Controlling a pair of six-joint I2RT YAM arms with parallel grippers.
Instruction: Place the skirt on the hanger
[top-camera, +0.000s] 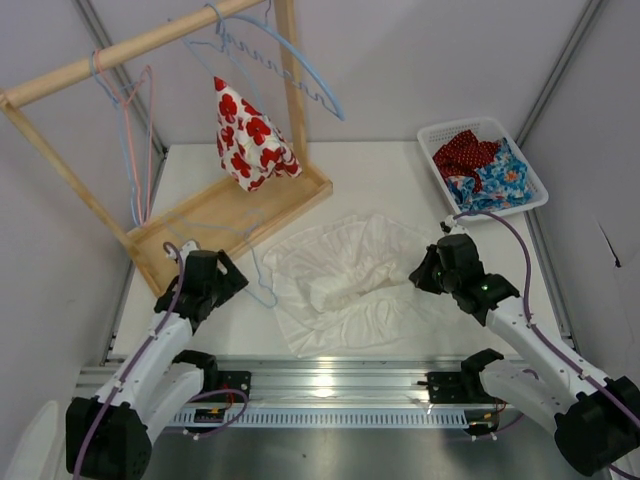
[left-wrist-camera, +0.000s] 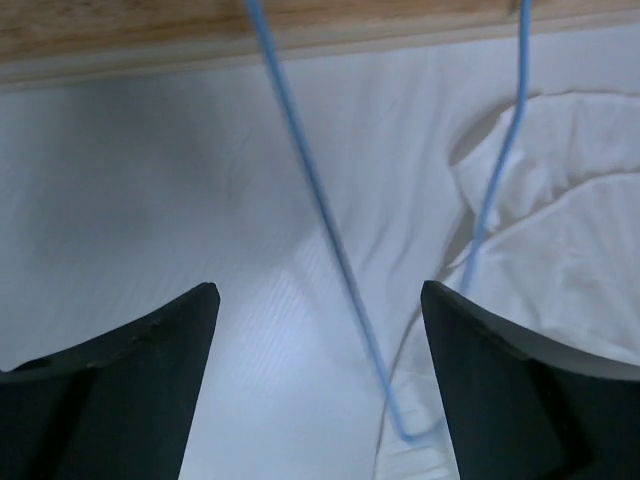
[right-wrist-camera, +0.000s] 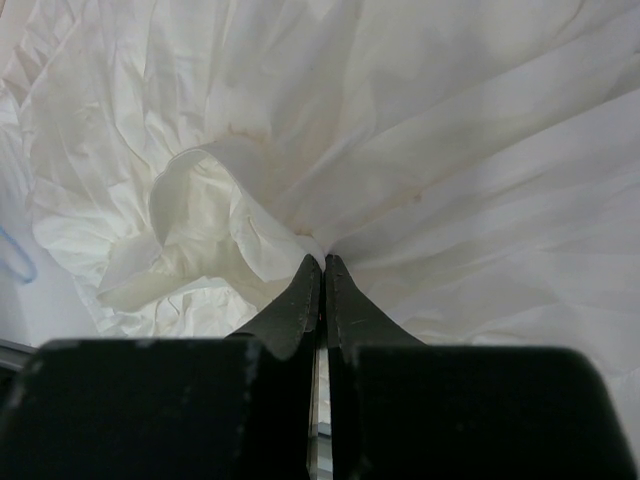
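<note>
Overhead view: the white skirt (top-camera: 345, 280) lies crumpled at the centre of the desk (top-camera: 400, 180), off the hanger (top-camera: 258, 275). The pale blue hanger lies partly over the wooden rack's base, with its near end at the skirt's left edge. A red-flowered garment (top-camera: 250, 135) hangs on the rack, and a basket (top-camera: 440, 135) stands at the far right.

The left gripper (top-camera: 215, 275) sits near the hanger. Only the left wrist view shows its state: the jaws are spread wide, with the hanger wire (left-wrist-camera: 320, 215) running between them, untouched, and the skirt (left-wrist-camera: 570, 260) at the right.

The right gripper (top-camera: 425, 270) is at the skirt's right edge. The right wrist view shows it (right-wrist-camera: 322, 265) pinched closed on a fold of the skirt (right-wrist-camera: 450, 130).
</note>
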